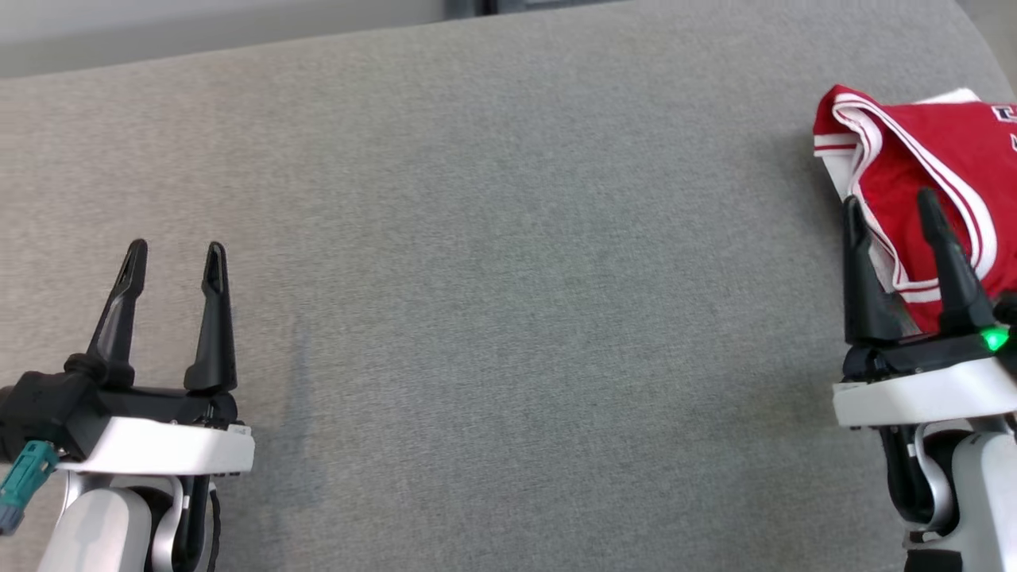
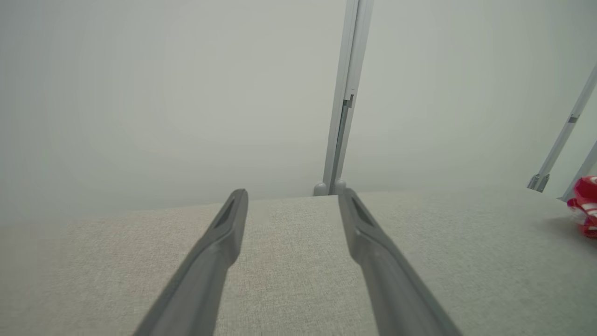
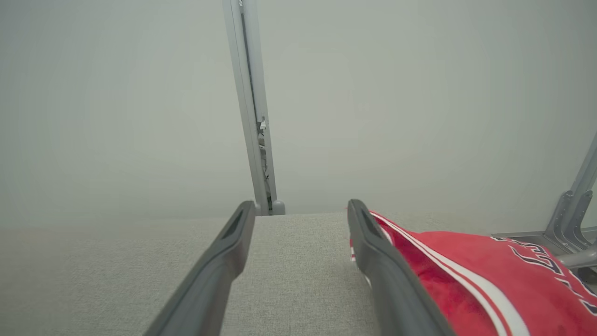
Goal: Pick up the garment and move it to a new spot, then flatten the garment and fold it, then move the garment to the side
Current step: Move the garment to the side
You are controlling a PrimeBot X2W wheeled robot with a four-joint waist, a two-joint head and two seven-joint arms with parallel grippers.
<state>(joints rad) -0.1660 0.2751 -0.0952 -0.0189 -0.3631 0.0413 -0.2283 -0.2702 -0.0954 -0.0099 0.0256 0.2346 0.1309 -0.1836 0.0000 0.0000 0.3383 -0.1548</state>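
Observation:
The garment (image 1: 937,167) is a red jersey with white trim, folded into a compact bundle at the far right of the grey fabric surface (image 1: 508,278). In the right wrist view the garment (image 3: 489,275) lies just right of my right finger. My right gripper (image 1: 890,206) is open at the garment's left edge, nothing between its fingers. At the lower left my left gripper (image 1: 175,258) stands open and empty, far from the jersey. The left wrist view catches a small piece of the garment (image 2: 585,205) at its right edge, beyond my left gripper (image 2: 292,198).
A pale wall rises behind the surface's far edge, with a grey vertical post (image 2: 345,98) at the back. Slanted metal struts (image 2: 562,135) stand near the garment. A metal bracket (image 3: 571,224) sits just behind the jersey. The surface's right edge curves off near the bundle.

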